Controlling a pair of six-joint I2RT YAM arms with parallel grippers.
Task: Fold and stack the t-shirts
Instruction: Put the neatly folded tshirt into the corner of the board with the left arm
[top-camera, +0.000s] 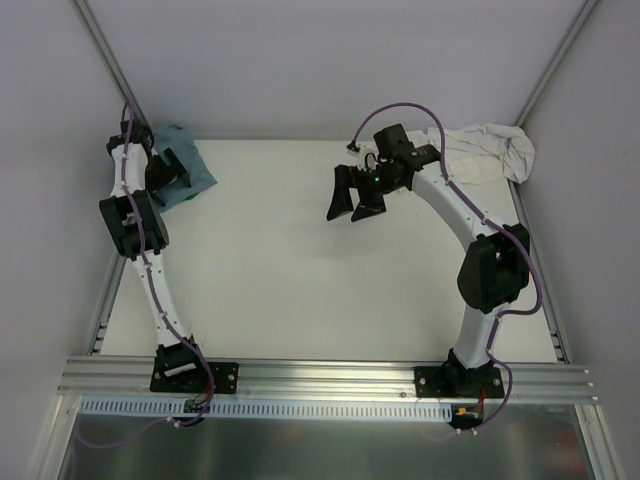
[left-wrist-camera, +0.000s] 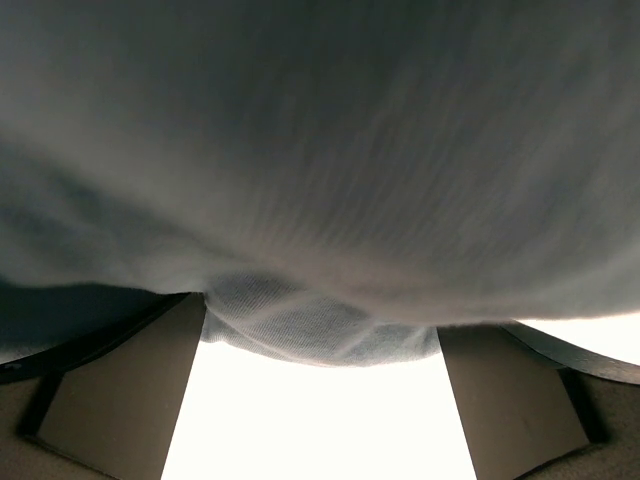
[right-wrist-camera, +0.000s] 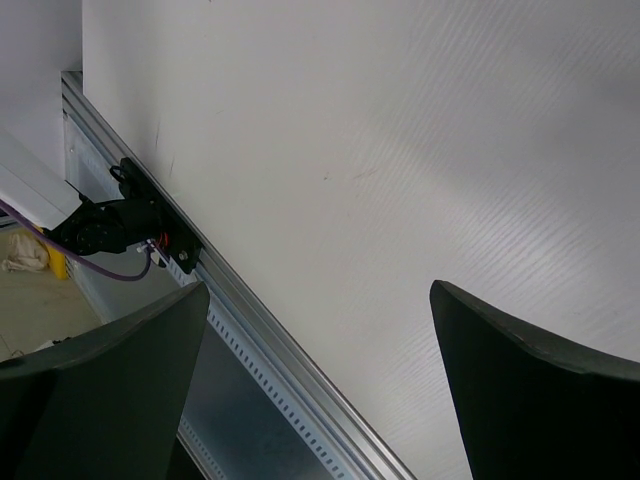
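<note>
Lying crumpled, slate-blue t-shirt (top-camera: 198, 163) beneath spread left jaws, cream t-shirt (top-camera: 490, 150) at far right corner, right jaws spread, empty.

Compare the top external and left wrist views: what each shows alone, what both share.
Top only: the cream shirt crumpled at the far right corner, and the right gripper hanging open. Left wrist only: the fabric's knit close up, bulging between the fingers. Both: the slate-blue shirt and the open left gripper at it.

We see a white surface (top-camera: 300, 280); a slate-blue t-shirt (top-camera: 198, 168) lies bunched at its upper left corner, a cream t-shirt (top-camera: 490, 150) crumpled at its upper right.
</note>
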